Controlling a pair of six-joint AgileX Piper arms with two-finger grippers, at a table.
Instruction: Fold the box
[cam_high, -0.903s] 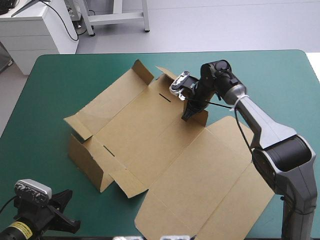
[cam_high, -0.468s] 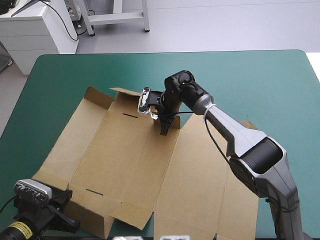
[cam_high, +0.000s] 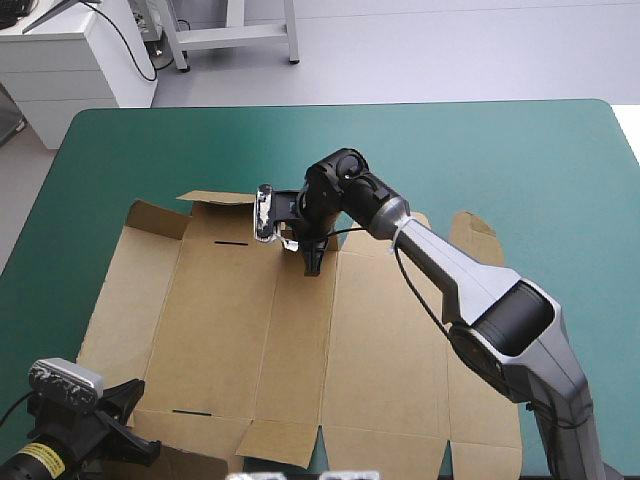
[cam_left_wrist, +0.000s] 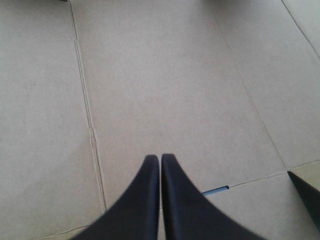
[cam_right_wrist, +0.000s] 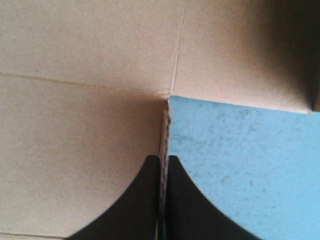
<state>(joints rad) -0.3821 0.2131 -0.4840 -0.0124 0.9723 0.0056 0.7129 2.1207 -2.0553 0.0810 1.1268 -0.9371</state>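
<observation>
The brown box (cam_high: 230, 330) lies flat on the teal-green tabletop (cam_high: 480, 150); the right tool (cam_high: 312, 266) grips its far flap, the board edge visible only in its wrist view; the left tool (cam_left_wrist: 160, 160) is clenched empty above the board.

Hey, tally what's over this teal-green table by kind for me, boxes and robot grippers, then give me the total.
Brown box, a flat cut sheet: 1
Black grippers: 2, the left gripper shut above the box, the right gripper shut on the box's edge
Total: 3
</observation>
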